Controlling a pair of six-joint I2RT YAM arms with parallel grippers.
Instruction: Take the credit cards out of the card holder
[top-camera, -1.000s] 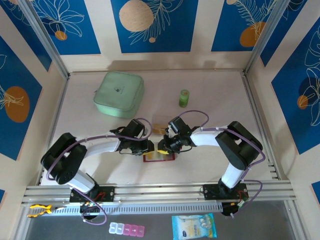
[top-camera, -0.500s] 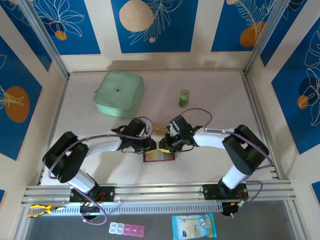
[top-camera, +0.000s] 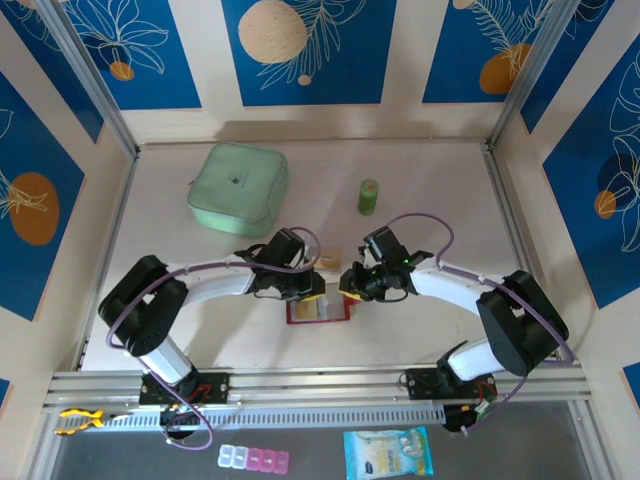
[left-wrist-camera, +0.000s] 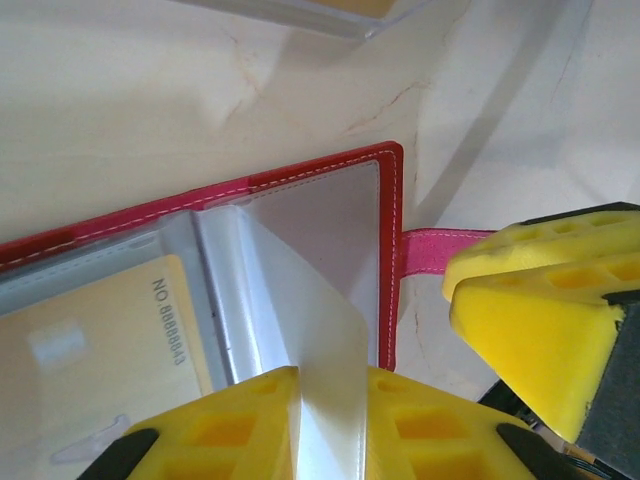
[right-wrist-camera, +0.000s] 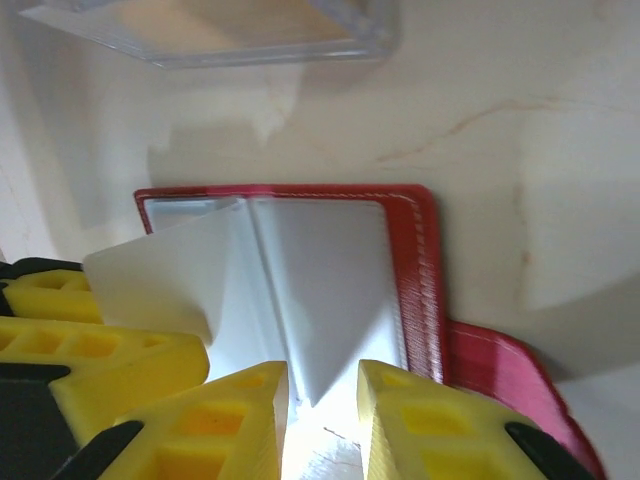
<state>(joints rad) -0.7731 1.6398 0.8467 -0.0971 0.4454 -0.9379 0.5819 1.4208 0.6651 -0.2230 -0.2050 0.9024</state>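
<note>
- Card holder (top-camera: 320, 311): lies open on the table (top-camera: 440, 190), in its near half, between my two grippers.
- Left gripper (left-wrist-camera: 330, 400): my jaws are clamped on a clear pocket leaf (left-wrist-camera: 300, 290) of the holder, which is raised off the grey inside.
- Right gripper (right-wrist-camera: 322, 385): my jaws stand narrowly apart with nothing between them.
- Credit card (left-wrist-camera: 110, 340): tan, in a pocket beside the raised leaf.
- Red tab (left-wrist-camera: 430, 250): flat on the table, just beside my right finger.
</note>
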